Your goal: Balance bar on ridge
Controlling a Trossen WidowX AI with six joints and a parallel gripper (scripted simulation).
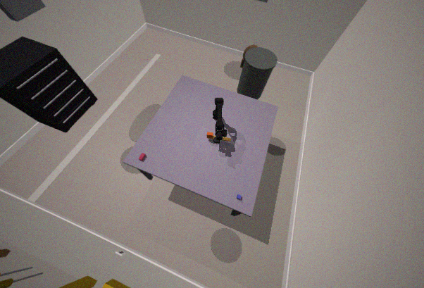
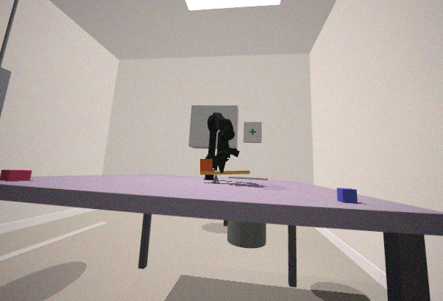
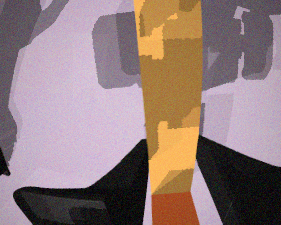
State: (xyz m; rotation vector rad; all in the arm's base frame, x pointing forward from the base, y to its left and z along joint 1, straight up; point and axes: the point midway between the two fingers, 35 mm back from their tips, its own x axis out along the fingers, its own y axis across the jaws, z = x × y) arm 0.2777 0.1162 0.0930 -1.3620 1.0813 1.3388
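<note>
The bar (image 1: 226, 139) (image 2: 235, 172) (image 3: 169, 82) is a thin ochre strip with an orange block (image 1: 210, 134) (image 2: 206, 166) at one end. My gripper (image 1: 219, 137) (image 2: 221, 169) (image 3: 172, 161) is shut on the bar near the orange end and holds it about level, a little above the purple table (image 1: 176, 146) (image 2: 110, 187) (image 3: 70, 115). The small grey ridge (image 2: 216, 179) stands on the table right under the bar, close to my fingers. I cannot tell whether the bar touches it. The ridge is hidden in the wrist view.
A red block (image 1: 142, 156) (image 2: 15, 175) lies at the table's left corner and a blue block (image 1: 239, 197) (image 2: 346, 195) near its front right corner. A grey bin (image 1: 257, 72) (image 2: 246, 234) stands on the floor behind the table. A black drawer cabinet (image 1: 42, 82) is far left.
</note>
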